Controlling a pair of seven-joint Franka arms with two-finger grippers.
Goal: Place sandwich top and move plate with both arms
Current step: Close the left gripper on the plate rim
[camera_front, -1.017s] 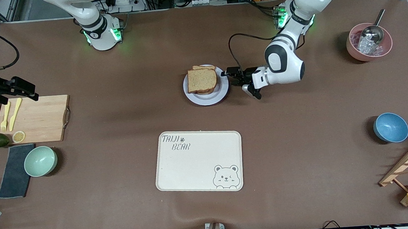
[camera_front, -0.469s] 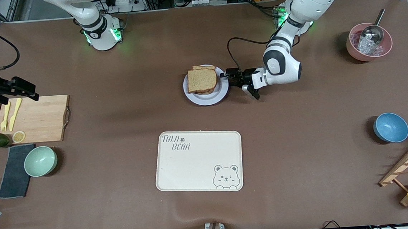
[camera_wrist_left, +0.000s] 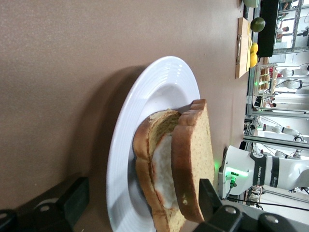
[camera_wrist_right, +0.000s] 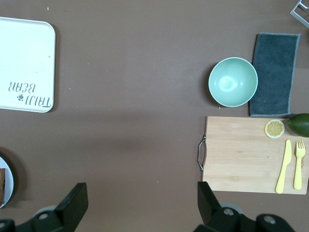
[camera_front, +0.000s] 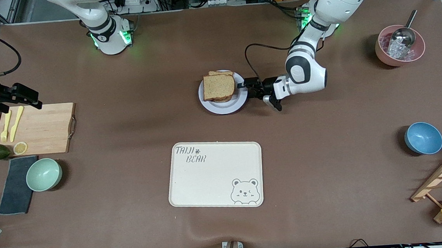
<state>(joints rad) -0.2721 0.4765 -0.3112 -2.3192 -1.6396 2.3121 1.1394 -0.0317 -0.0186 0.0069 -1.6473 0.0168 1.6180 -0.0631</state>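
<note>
Fingers (camera_wrist_left: 72, 205) of the left gripper (camera_front: 246, 88) stand spread wide at the rim of the plate (camera_front: 224, 106), one on each side of its edge, gripping nothing. Just past them the sandwich top (camera_front: 219, 86) lies on the stacked sandwich on that plate. Right gripper (camera_wrist_right: 140, 205) waits high up with fingers equally wide and empty, over the table near the cutting board (camera_wrist_right: 246, 153).

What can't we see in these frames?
- Right arm: in the front view partly hidden off the frame edge; only its open jaws show in the right wrist view.
- Round pale lavender-grey plate: the stacked brown bread slices cover its centre.
- Sandwich filling: white, unidentifiable, left wrist view.
</note>
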